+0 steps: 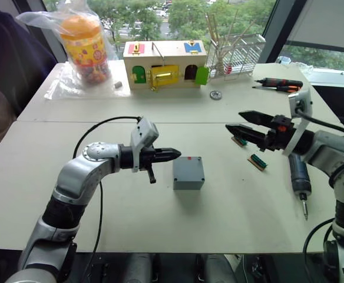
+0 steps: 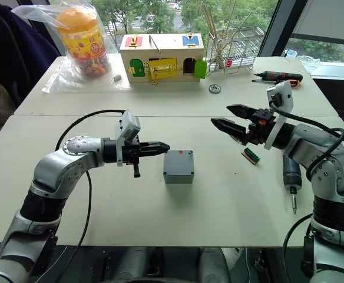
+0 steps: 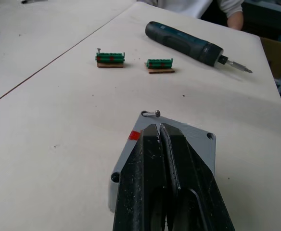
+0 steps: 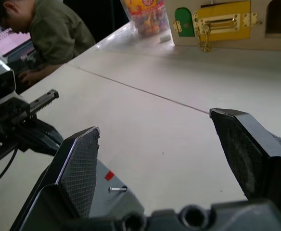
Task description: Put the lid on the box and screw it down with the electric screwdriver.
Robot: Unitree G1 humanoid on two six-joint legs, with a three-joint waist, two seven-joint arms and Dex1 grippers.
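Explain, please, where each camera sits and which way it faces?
Eye views: on the head, looking down over the table; both arms show, left gripper beside the box.
Left wrist view: along shut fingers, over the box toward the electric screwdriver.
Right wrist view: between open fingers, toward the wooden box.
All share the box.

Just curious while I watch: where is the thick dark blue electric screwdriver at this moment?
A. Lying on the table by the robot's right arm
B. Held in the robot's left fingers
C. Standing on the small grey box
A: the thick dark blue electric screwdriver lies flat on the white table, below the right gripper, whose open fingers hold nothing.
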